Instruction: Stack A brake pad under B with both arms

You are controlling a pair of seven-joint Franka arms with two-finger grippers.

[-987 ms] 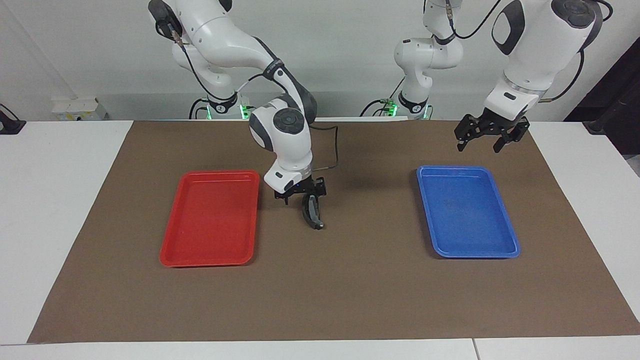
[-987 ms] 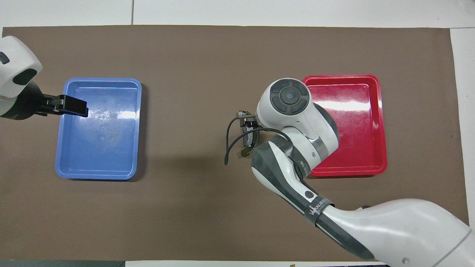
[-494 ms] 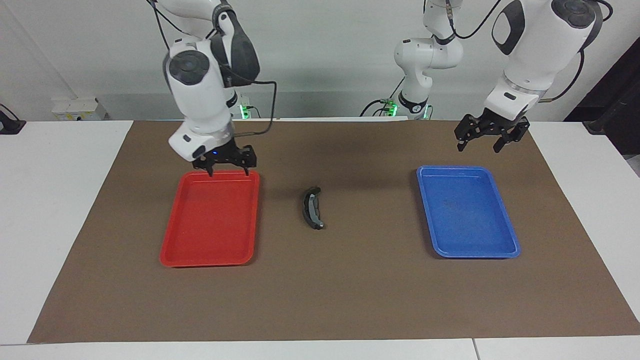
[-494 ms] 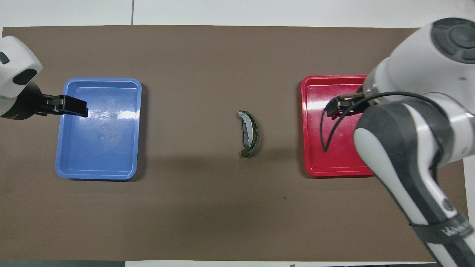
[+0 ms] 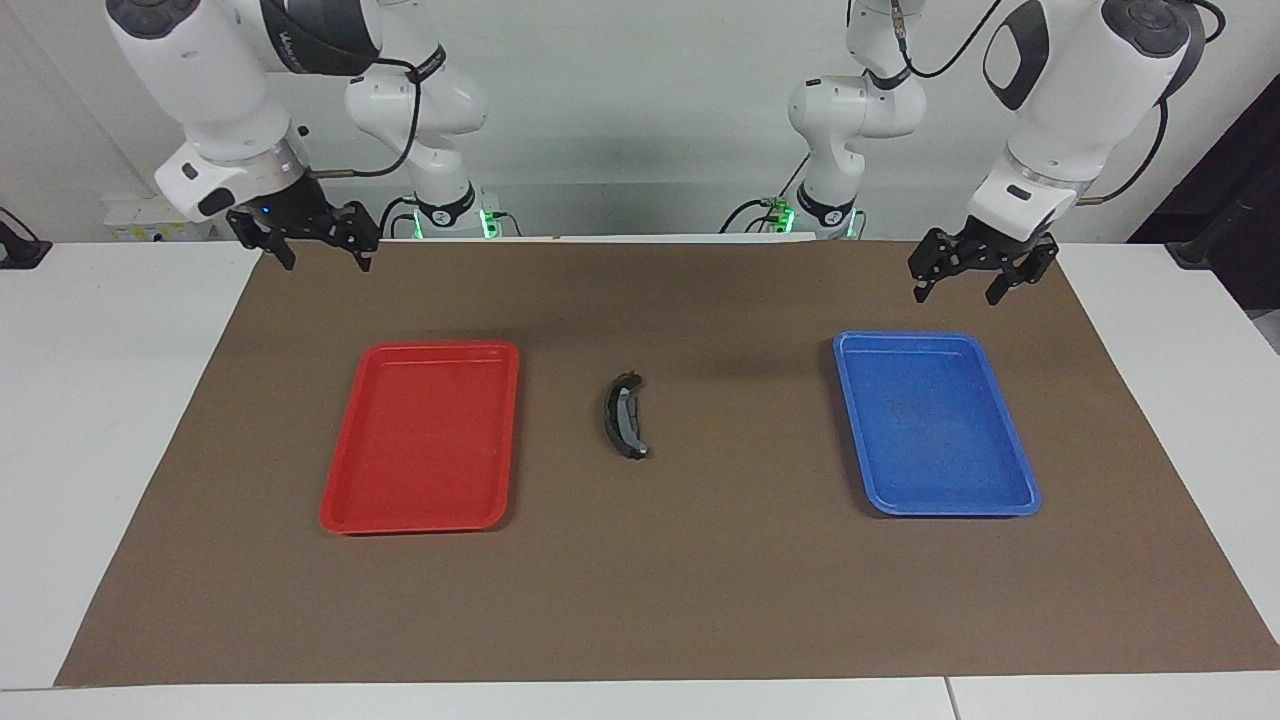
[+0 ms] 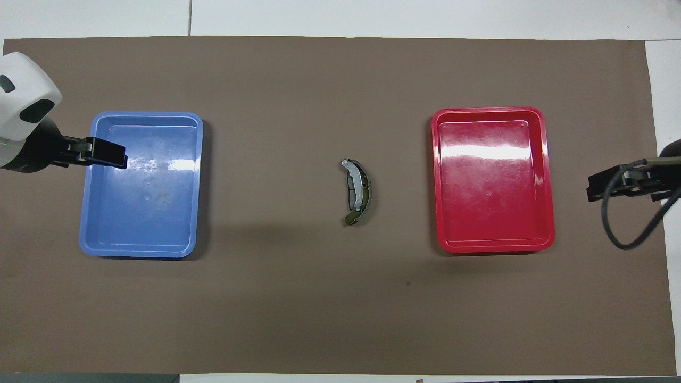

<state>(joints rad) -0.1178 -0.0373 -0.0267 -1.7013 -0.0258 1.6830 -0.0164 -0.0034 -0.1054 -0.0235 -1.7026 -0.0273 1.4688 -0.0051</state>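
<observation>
You see B [image 5: 626, 415] lying on the mat [image 5: 700, 600] between the red tray [image 5: 420, 510] and blue tray [image 5: 940, 500], A brake pad seemingly beneath, while left gripper [image 5: 968, 280] and right gripper [image 5: 313, 250] hang open and empty, apparently stack finished.

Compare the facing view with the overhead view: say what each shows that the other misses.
The facing view shows more of both arms, their bases and the wall, with the right gripper and left gripper raised, open and empty.

Only the overhead view shows the light grey face of the crescent pad from above, and the shine inside the trays.

Both show the pad stack on the brown mat between the red tray and blue tray.
</observation>
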